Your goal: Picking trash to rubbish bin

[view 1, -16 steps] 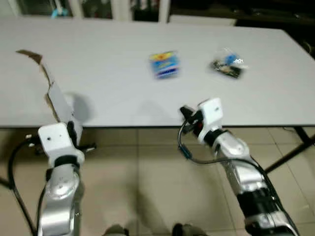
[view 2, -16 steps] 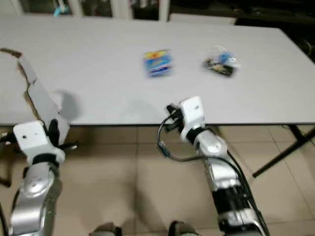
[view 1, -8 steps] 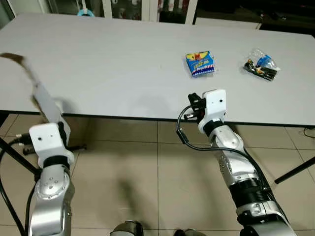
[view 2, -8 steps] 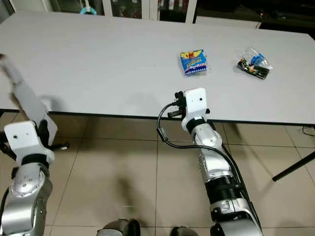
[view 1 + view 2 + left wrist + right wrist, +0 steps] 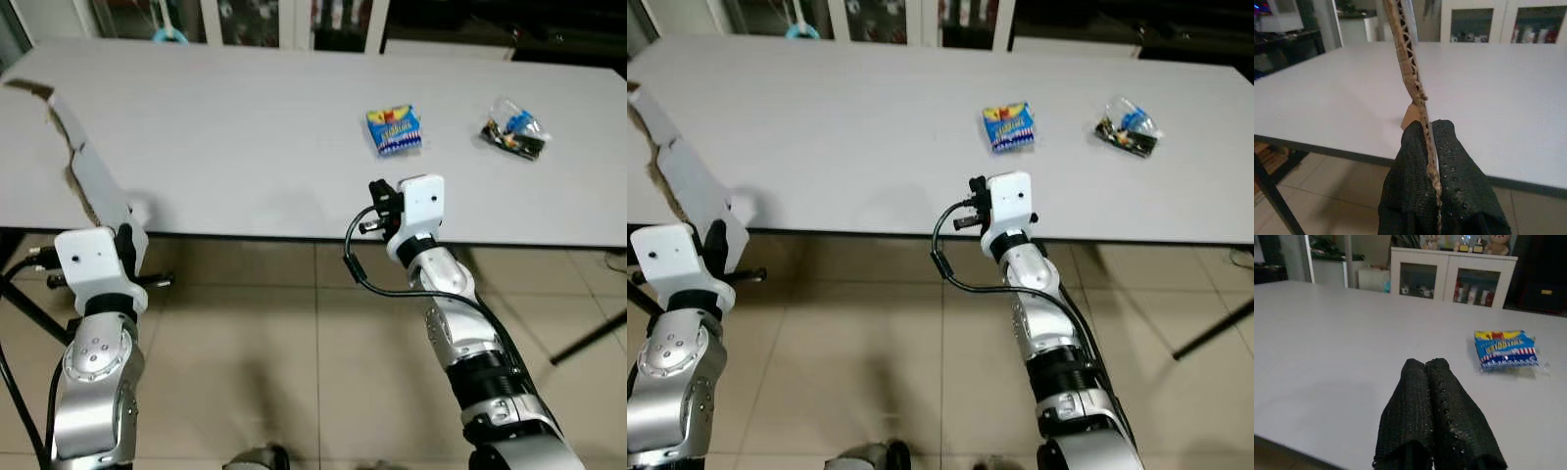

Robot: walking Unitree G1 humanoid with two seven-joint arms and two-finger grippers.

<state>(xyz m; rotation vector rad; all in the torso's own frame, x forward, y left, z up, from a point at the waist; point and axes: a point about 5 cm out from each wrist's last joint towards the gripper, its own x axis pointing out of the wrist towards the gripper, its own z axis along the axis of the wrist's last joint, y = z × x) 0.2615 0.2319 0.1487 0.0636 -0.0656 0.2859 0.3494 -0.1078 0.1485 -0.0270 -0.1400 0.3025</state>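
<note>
My left gripper (image 5: 1436, 161) is shut on a long torn strip of brown and white cardboard (image 5: 86, 166), which stands up tilted over the left end of the white table (image 5: 225, 137). At the table's front edge my right gripper (image 5: 1425, 366) points over the top, shut with nothing in it. A blue snack packet (image 5: 394, 129) lies beyond it, a little to its right. Further right lies a crumpled clear wrapper with blue and dark bits (image 5: 512, 128).
A white cabinet with glass doors (image 5: 1452, 276) stands behind the table. Tiled floor (image 5: 284, 343) runs under the front edge. A black table leg (image 5: 588, 338) slants at the right and a black frame (image 5: 20, 304) stands at the left.
The camera has shifted, so the whole scene sits differently. My left gripper, still holding the cardboard, has come up slightly. The right gripper stays shut at the table edge.
</note>
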